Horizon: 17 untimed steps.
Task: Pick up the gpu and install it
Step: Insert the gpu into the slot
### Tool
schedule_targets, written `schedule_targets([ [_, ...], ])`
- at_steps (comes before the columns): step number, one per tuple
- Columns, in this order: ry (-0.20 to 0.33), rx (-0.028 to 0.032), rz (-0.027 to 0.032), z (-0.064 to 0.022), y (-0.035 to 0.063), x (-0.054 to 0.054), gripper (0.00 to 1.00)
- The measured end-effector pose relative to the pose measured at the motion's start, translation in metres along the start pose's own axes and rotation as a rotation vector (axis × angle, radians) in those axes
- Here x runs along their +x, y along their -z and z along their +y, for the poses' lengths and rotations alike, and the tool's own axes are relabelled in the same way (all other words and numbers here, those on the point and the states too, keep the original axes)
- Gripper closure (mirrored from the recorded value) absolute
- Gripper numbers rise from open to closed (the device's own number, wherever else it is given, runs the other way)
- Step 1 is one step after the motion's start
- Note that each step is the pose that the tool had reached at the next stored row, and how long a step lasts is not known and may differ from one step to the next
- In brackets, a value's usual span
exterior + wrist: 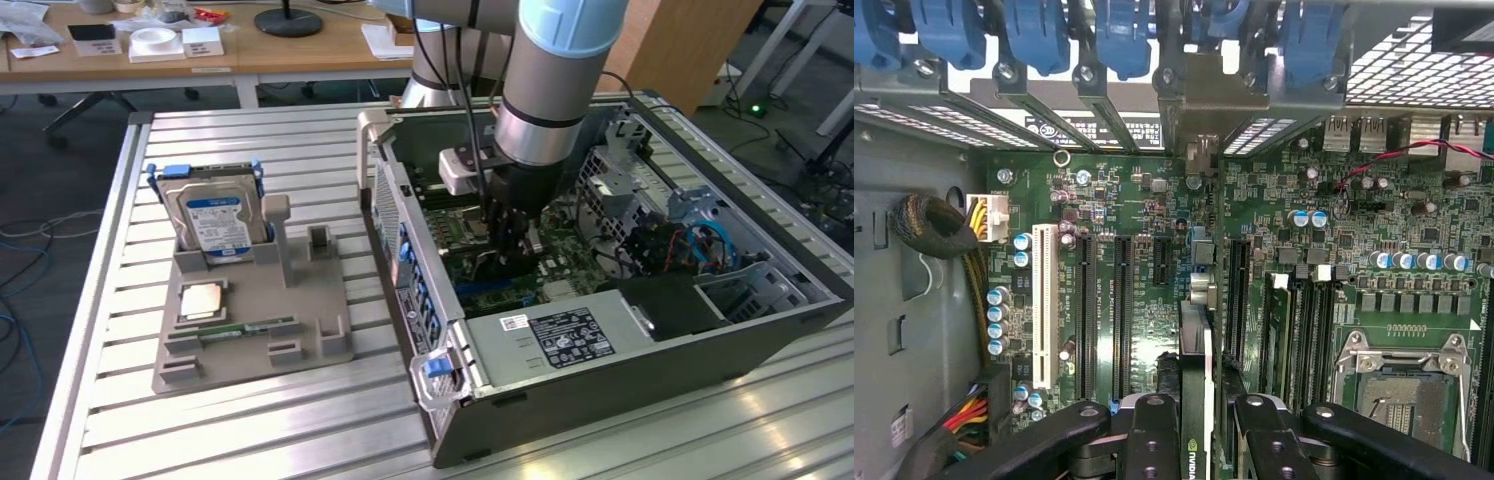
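One gripper [1206, 420], jaws part-open, clamps gpu [1195, 340] (edge-on).

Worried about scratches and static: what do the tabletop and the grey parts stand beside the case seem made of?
The tabletop looks like bare aluminium: silvery ribbed slats with a dull sheen. The grey parts stand is probably plastic, perhaps printed: matte, uniform grey, blocky slots.

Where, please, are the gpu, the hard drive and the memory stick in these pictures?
gpu [1195, 390]: wrist view, on the edge facing the camera.
hard drive [214, 222]: exterior view, on its blue label.
memory stick [247, 328]: exterior view, on its middle.
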State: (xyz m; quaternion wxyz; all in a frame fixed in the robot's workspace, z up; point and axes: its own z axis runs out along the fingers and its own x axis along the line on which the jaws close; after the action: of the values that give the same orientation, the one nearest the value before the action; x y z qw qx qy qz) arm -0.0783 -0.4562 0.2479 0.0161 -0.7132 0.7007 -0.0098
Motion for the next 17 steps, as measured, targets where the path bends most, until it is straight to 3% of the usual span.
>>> schedule_targets([
  [17, 0.000, 0.0016, -0.0009, -0.0005, 0.0014, -0.0001, 0.74],
])
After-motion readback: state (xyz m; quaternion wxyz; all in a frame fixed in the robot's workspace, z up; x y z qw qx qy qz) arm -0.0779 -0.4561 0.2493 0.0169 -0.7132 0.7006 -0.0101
